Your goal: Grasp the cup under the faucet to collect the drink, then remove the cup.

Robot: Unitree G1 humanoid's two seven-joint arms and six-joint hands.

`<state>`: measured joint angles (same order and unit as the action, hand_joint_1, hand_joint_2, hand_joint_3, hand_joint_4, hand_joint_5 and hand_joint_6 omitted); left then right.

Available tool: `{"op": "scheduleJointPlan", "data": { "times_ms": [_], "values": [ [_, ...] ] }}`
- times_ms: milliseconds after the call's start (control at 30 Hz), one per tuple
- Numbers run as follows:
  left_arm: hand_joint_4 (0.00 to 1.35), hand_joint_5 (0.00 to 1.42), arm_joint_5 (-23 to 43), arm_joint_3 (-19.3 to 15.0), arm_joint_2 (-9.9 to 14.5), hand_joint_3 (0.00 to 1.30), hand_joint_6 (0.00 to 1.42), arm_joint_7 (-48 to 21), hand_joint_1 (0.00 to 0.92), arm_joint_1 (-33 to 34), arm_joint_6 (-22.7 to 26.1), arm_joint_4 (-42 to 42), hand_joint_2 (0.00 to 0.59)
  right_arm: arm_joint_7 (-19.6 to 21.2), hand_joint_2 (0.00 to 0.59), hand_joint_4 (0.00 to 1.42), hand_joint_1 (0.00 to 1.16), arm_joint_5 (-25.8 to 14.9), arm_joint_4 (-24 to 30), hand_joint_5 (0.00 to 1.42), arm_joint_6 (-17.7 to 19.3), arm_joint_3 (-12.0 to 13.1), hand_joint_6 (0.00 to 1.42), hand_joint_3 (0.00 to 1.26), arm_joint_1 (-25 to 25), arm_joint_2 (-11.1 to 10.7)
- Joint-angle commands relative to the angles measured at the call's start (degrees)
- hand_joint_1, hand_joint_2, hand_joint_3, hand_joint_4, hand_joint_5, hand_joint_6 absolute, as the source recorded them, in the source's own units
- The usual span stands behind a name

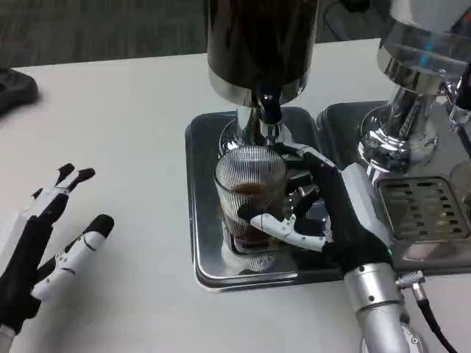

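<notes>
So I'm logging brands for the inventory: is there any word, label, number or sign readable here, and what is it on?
None can be read.
Dark dispenser: no lettering shows.
Ribbed glass cup, held by the right hand: no print.
Metal tray: plain.
Second dispenser: only reflections.
Dark object at the table's far left edge: too blurred to tell.

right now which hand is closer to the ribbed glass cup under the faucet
Right. The right hand is wrapped around the cup on the metal tray, fingers across its front. The left hand is held open above the white table, far off to the cup's left.
</notes>
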<state>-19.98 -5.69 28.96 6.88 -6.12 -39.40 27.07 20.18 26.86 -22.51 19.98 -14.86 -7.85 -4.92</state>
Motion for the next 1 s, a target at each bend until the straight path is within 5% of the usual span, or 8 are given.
{"op": "scheduleJointPlan", "data": {
  "times_ms": [33, 1000],
  "values": [
    [0.0, 0.05, 0.9, 0.4, 0.6, 0.16, 0.0, -0.8, 0.0, 0.5, -0.6, 0.4, 0.203, 2.0, 0.209, 0.5, 0.86, 0.1, 1.0, 0.72, 2.6, 0.4, 0.93, 0.41, 0.5, 0.5],
    [0.0, 0.05, 1.1, 1.8, 0.8, 0.16, 0.0, -1.5, 0.0, 2.0, -1.3, 0.8, 0.203, 4.2, 0.21, 0.54, 0.87, 0.3, 0.5, 0.76, 3.1, 1.7, 1.0, 0.45, 0.6, 0.9]
  ]
}}
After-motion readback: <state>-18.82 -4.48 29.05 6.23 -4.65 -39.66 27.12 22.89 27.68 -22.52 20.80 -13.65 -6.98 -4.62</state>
